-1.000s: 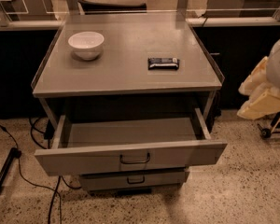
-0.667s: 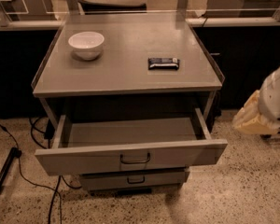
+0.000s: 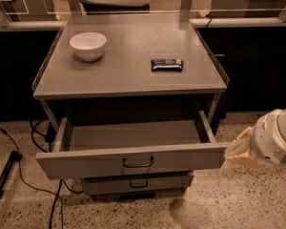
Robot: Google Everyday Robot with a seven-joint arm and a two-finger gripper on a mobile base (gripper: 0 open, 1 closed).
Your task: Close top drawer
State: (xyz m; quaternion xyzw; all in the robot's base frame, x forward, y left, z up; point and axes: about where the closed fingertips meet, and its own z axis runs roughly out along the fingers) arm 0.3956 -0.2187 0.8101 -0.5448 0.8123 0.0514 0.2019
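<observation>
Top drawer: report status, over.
Gripper low right, beside right end of top drawer. Drawer wide open. Bowl, dark bar on cabinet top, outside its path.

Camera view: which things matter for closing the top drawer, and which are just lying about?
Job: top drawer, pulled out; its handle; gripper, beside the drawer front's right end.
Lying about: white bowl and dark packet on the cabinet top; lower drawer.

Dim, warm light falls from overhead. The cabinet top above the top drawer carries a soft sheen, with dark shadow between them. The gripper, at the drawer's right end, catches pale light.
</observation>
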